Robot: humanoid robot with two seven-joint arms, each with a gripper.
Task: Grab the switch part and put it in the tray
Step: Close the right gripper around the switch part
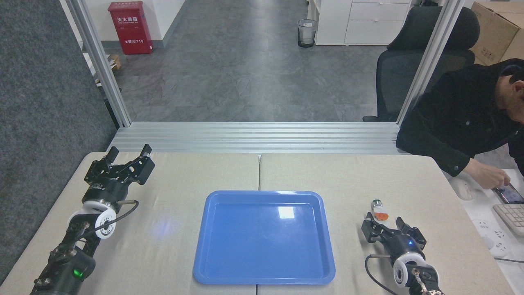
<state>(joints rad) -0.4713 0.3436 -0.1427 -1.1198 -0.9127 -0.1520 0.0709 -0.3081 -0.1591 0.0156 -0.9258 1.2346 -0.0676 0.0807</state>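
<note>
Glossy blue plastic makes up the tray, a wide rectangle with rounded corners and a low raised rim, lying flat at the middle of the pale, cloth-textured desk. A window glint shows on its smooth floor.

The switch part lies on the desk to the right of the tray, well apart from its rim. It is a small block: a silver-green cylindrical end, then an orange middle; the white body is mostly in view beyond the tool. Its long axis runs away from the robot, the cylindrical end pointing to the far side.

The right tool sits low over the desk, its black fingers spread on either side of the part's near end; whether they touch it cannot be told. The right arm rises from the lower edge, wrist white and ringed, a blue light on its body.

The left tool rests at the desk's far left, fingers spread and empty, pointing away, the arm stretching back to the lower left corner.
</note>
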